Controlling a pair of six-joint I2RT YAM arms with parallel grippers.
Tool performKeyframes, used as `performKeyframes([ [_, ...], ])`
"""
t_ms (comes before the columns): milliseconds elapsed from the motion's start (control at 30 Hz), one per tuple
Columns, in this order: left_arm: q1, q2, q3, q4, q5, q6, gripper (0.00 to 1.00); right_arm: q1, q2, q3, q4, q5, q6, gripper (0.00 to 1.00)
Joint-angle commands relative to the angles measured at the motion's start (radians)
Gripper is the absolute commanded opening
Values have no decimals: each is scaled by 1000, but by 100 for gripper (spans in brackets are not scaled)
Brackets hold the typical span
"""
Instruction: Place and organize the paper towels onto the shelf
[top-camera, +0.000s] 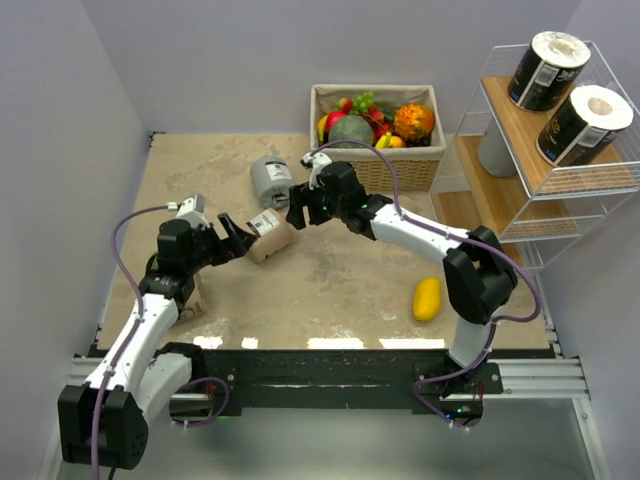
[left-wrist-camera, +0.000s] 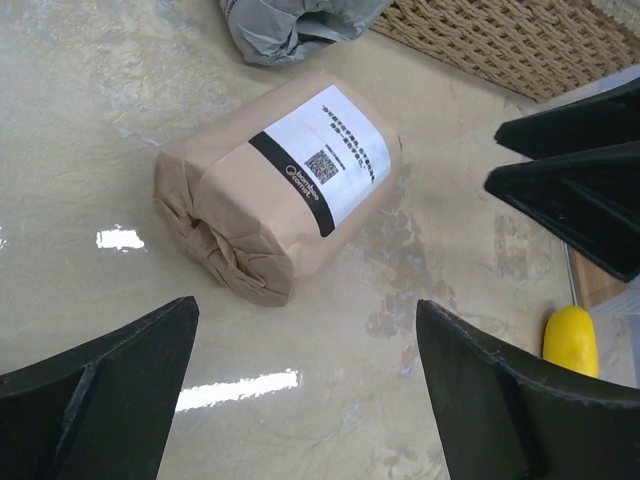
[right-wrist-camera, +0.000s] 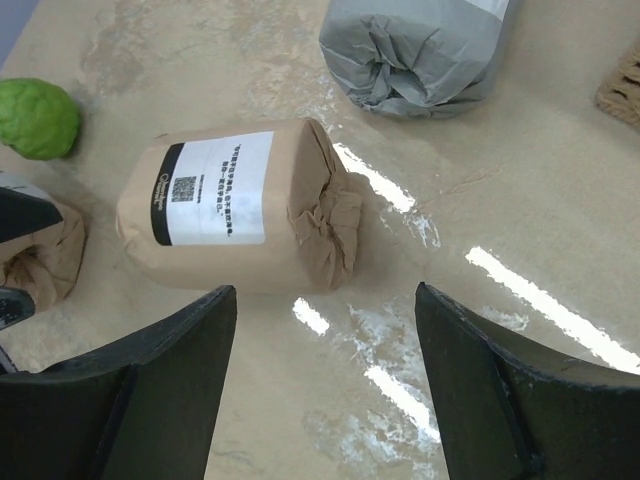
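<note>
A tan-wrapped paper towel roll (top-camera: 268, 237) lies on its side mid-table, between my two grippers; it also shows in the left wrist view (left-wrist-camera: 280, 185) and the right wrist view (right-wrist-camera: 230, 205). My left gripper (top-camera: 236, 236) (left-wrist-camera: 305, 330) is open and empty just left of it. My right gripper (top-camera: 299, 207) (right-wrist-camera: 325, 300) is open and empty just right of it. A grey-wrapped roll (top-camera: 270, 180) (right-wrist-camera: 420, 50) lies behind. Another tan roll (top-camera: 190, 296) (right-wrist-camera: 40, 250) lies under my left arm. The white wire shelf (top-camera: 590, 185) at right holds two black rolls (top-camera: 548, 68) (top-camera: 585, 122) on top.
A wicker basket (top-camera: 375, 165) of fruit stands at the back, right of the grey roll. A yellow mango (top-camera: 427, 298) (left-wrist-camera: 570, 335) lies near the front right. A green fruit (right-wrist-camera: 38, 118) lies near the left tan roll. A grey roll (top-camera: 495, 150) sits on a lower shelf board.
</note>
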Motion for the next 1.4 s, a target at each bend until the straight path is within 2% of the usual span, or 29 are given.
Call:
performKeyframes([
  [0,-5,50,-16,172,40,-54,93,-2,54,85,66,-107,29,75],
  [200,-5,130,-1,176,-24,-46,86,-3,140,157,66,-214,4,81],
  [433,-5,187,45,84,-120,-43,77,-26,198,171,118,-308,33,85],
  [800,-5,227,64,53,-190,-48,75,-57,286,176,216,-478,114,88],
  [1200,-5,265,73,28,-231,-51,73,-57,367,179,370,-639,208,85],
  [1333,-5,268,76,19,-237,-54,72,-59,370,165,426,-664,228,77],
  [1367,-5,267,79,14,-240,-55,72,-59,367,162,434,-668,230,72],
])
